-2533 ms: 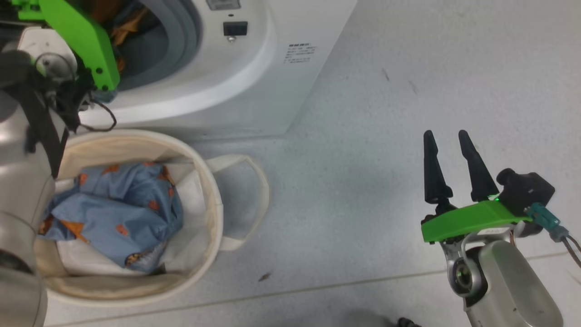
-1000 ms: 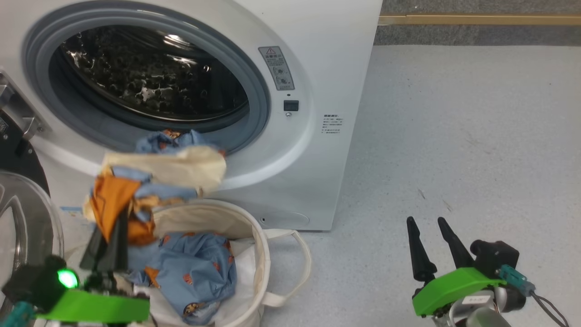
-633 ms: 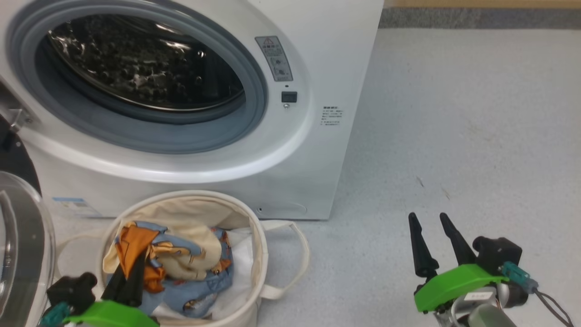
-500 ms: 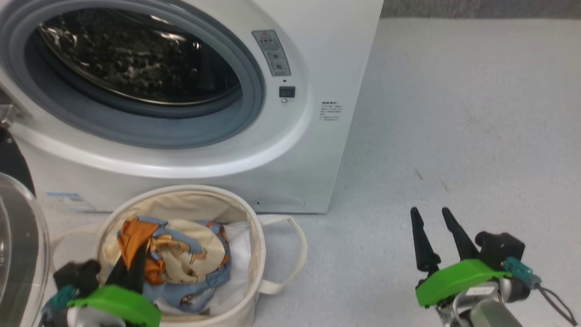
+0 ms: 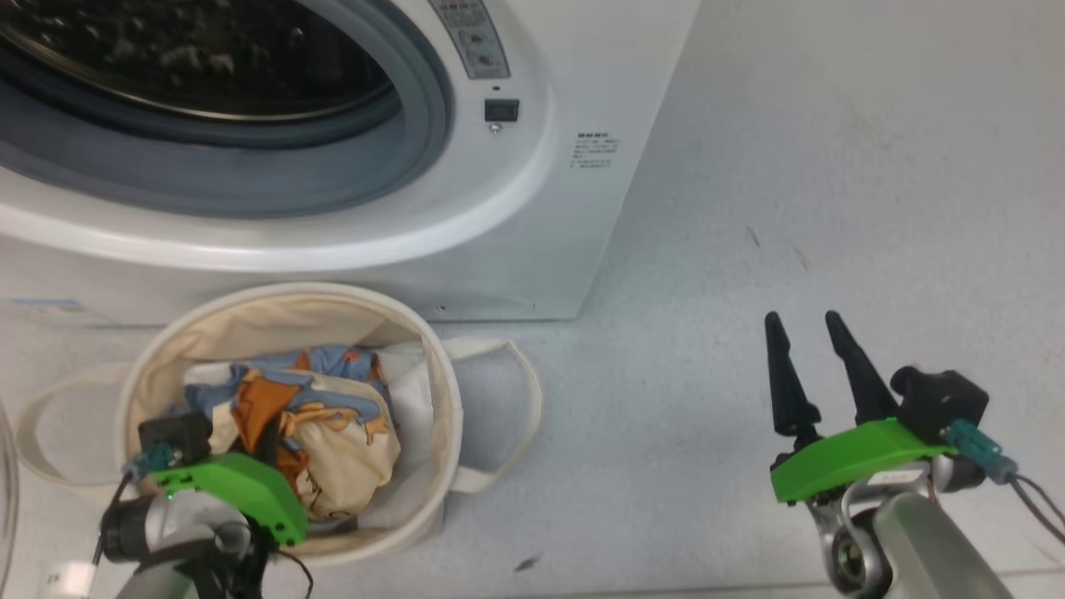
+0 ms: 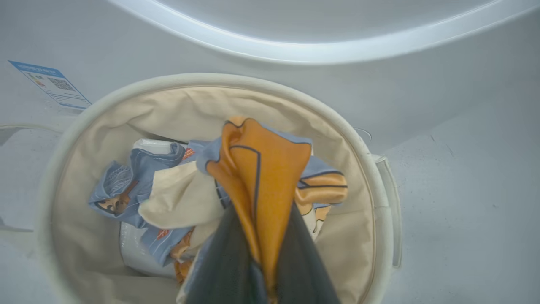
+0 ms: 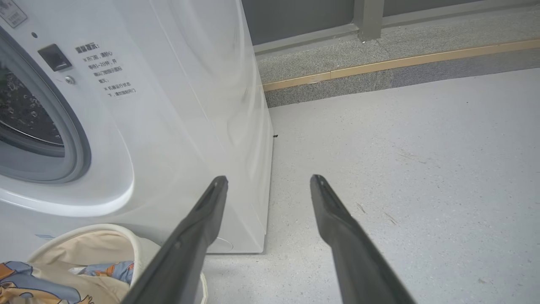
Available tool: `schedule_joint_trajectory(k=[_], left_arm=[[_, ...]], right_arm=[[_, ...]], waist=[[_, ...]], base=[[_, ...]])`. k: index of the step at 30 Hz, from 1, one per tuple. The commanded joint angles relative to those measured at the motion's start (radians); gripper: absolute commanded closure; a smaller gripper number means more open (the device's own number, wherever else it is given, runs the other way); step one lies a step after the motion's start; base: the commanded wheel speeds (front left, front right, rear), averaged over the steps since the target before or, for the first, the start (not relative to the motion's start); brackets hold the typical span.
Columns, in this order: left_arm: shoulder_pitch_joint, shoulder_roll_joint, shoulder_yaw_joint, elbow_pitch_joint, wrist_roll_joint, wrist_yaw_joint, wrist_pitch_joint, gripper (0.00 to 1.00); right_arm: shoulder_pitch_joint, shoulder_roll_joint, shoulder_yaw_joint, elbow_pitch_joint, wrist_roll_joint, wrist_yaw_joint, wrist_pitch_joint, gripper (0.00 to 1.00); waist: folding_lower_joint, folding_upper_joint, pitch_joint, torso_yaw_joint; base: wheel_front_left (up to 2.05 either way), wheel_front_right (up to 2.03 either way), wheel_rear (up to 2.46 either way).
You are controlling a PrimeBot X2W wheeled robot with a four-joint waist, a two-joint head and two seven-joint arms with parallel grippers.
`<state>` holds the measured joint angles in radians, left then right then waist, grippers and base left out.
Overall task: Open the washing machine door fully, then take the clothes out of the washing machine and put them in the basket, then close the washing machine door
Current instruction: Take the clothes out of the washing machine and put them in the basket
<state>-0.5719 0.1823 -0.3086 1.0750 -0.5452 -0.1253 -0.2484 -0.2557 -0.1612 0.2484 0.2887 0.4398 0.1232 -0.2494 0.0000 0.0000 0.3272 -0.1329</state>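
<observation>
Clamped almost shut, the left gripper [image 6: 261, 215] had a fold of orange cloth pinched between its two dark fingers [image 6: 219, 261]. From where I stood it hung over the near side of the basket [image 5: 441, 391], fingers aimed down into it. The fold was part of the clothes [image 5: 333, 433], a crumpled bundle of light blue, cream and orange. The bundle lay inside the basket, with its pinched corner drawn up a little above the rest. Under the bundle and to its right showed a plain white sheet [image 5: 408, 391], lying against the basket's canvas wall.

The basket sat on the pale floor [image 5: 790, 166], just in front of the washing machine [image 5: 532, 208] and below its round opening. One loop handle [image 5: 516, 399] stuck out on the right side and the other on the left. The grey rubber ring [image 5: 399, 141] and the dark steel drum [image 5: 166, 50] stood open to view, and I could make out no clothes in the part of the drum I saw. A small blue label [image 6: 50, 84] sat low on the machine's front, to the left of the basket.

The right gripper [image 5: 803, 320] was well off to the right, over bare floor. Its jaws were spread wide with nothing between them, and its fingers pointed toward the machine's right front corner.
</observation>
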Motion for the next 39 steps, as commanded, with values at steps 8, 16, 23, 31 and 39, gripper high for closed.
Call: schedule_joint_trajectory(k=[8,16,23,31,39], left_arm=[[-0.126,0.026,-0.023,0.154,-0.047,-0.005,0.001,1.00],[-0.153,0.022,-0.048,0.203,-0.054,-0.005,0.021,0.76],[-0.130,0.018,-0.096,0.206,-0.053,-0.005,0.003,0.00],[-0.095,0.053,-0.139,0.172,-0.041,-0.005,-0.012,0.00],[0.002,0.116,0.005,-0.189,0.036,0.029,-0.013,0.00]], right_arm=[[-0.037,-0.017,-0.008,-0.055,-0.017,0.008,-0.012,0.00],[-0.048,-0.016,-0.002,-0.054,-0.020,0.008,-0.012,0.00],[-0.036,-0.010,0.003,-0.035,-0.010,0.008,-0.012,0.00],[-0.017,-0.010,0.020,-0.012,-0.001,0.008,-0.012,0.00],[0.014,-0.010,0.023,0.005,0.006,0.008,-0.012,0.00]], waist=[[0.0000,0.0000,0.091,-0.013],[0.0000,0.0000,0.098,-0.021],[0.0000,0.0000,0.048,-0.020],[0.0000,0.0000,-0.052,-0.004],[0.0000,0.0000,-0.143,0.024]], base=[[0.00,0.00,0.00],[0.00,0.00,0.00],[0.00,0.00,0.00],[0.00,0.00,0.00],[0.00,0.00,0.00]])
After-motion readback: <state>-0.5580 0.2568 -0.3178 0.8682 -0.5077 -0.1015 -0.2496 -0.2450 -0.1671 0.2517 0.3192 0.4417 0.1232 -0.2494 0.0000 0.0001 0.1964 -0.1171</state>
